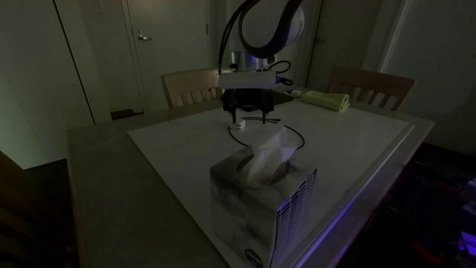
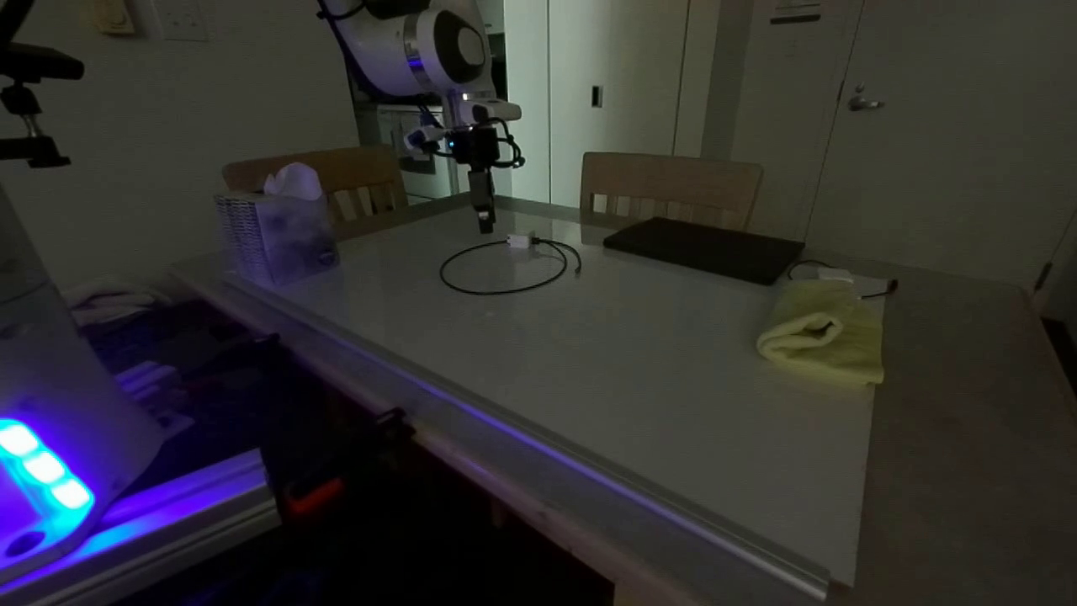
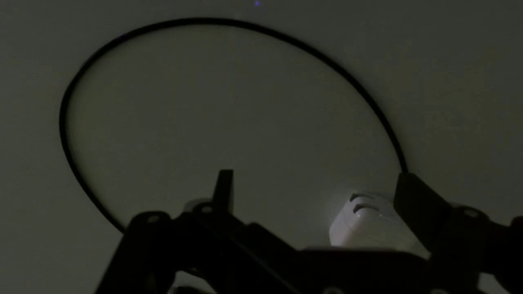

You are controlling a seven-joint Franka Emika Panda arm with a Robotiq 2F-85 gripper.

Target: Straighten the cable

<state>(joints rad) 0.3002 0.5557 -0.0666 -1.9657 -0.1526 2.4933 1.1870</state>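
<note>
The gripper (image 1: 249,120) hangs above a white board (image 2: 656,370), its two fingers standing wide apart, with pale surface showing between them in the wrist view. Below it lies the cable (image 2: 496,293), a thin black cord curved into one broad, nearly closed loop with a short hook towards one end. In the wrist view we follow the loop round until it passes behind the dark gripper; one fingertip overlaps the cable there, and we cannot tell how high that fingertip hovers. A small white block (image 3: 367,224) sits at the loop, just beside the same fingertip as that view shows it.

We find the cable lying well in from the board's edges. In an exterior view, a broad stretch of white runs from the loop to a folded yellow cloth (image 2: 841,349) at the right-hand edge, and another from the loop to the metal rail (image 2: 715,529) along the near edge. A flat black pad (image 2: 702,248) lies along the far edge, nearer to the loop than the cloth is. A tissue box (image 1: 245,212), a tissue (image 1: 269,160) standing up from its top, stands near a corner of the board, apart from the cable. Past the board, the table (image 1: 111,186) continues as a darker margin, and wooden chairs (image 2: 673,177) stand at its sides.
</note>
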